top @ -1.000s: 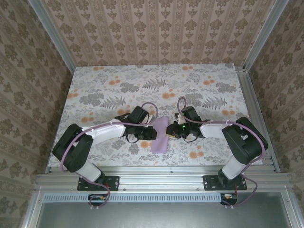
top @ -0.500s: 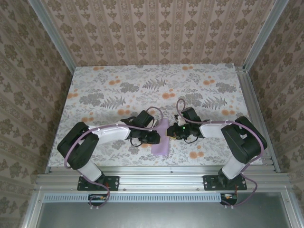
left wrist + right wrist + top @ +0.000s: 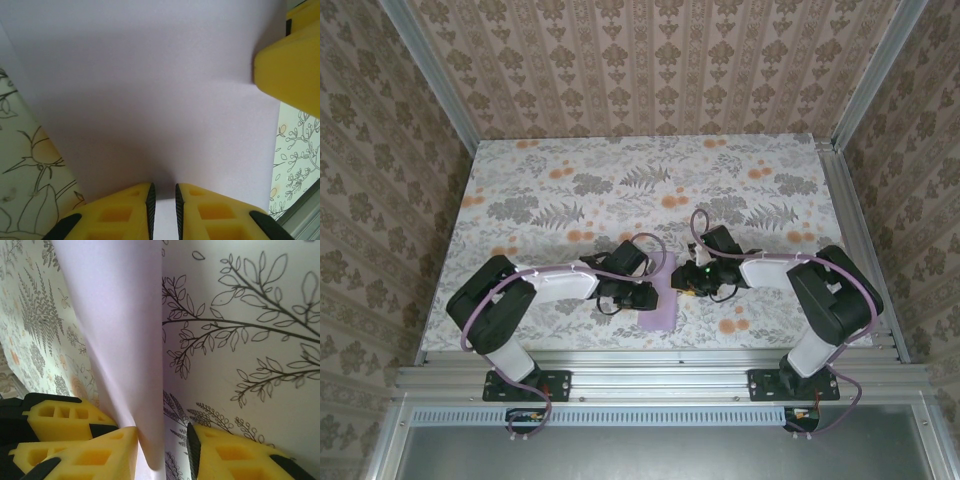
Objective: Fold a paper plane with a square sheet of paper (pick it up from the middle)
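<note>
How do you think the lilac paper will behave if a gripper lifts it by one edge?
Probably floppy: the lilac paper bends in a curve in the right wrist view. Likely very light, since it looks thin. Pushed, it might slide or buckle on the table.

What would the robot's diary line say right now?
left gripper: jaws slightly apart, down on lilac paper | right gripper: jaws apart, paper between them

Pale lilac paper (image 3: 150,90), yel. tool fingers (image 3: 120,217), gry/orng floral tabletop (image 3: 620,180)
</note>
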`<state>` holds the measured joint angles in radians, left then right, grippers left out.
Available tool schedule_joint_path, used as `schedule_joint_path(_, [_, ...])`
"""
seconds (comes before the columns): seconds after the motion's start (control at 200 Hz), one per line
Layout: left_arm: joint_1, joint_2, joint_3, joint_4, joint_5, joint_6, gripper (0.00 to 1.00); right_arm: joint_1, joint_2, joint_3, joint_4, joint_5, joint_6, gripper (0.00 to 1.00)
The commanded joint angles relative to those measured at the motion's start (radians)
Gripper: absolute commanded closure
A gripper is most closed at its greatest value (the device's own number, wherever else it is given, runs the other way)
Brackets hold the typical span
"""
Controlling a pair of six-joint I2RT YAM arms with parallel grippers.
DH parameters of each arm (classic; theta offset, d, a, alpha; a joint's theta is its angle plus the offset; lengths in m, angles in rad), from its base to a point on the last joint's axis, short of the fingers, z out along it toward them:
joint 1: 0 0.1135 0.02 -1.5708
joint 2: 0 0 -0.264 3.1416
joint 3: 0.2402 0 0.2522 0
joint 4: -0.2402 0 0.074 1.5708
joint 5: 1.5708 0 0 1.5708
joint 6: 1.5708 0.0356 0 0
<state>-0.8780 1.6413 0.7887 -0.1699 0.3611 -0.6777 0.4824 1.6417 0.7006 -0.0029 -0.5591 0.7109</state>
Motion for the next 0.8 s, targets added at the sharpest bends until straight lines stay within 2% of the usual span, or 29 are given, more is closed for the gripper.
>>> schedule_joint_path(0.0, [-0.011, 0.013, -0.021, 0.025, -0.017, -0.022, 0.79, 0.001, -0.05, 0.041, -0.113, 0.07, -0.05, 0.62])
schedule_joint_path(0.285, [-0.024, 0.02, -0.025, 0.047, -0.02, -0.027, 0.79, 0.014, -0.012, 0.119, -0.17, 0.093, -0.093, 0.57])
schedule_joint_path(0.545, [-0.029, 0.022, -0.025, 0.045, -0.028, -0.019, 0.79, 0.042, 0.05, 0.179, -0.257, 0.156, -0.157, 0.57])
schedule_joint_path(0.795, [-0.029, 0.006, -0.018, 0.047, -0.028, -0.021, 0.77, 0.056, 0.077, 0.206, -0.322, 0.2, -0.222, 0.67])
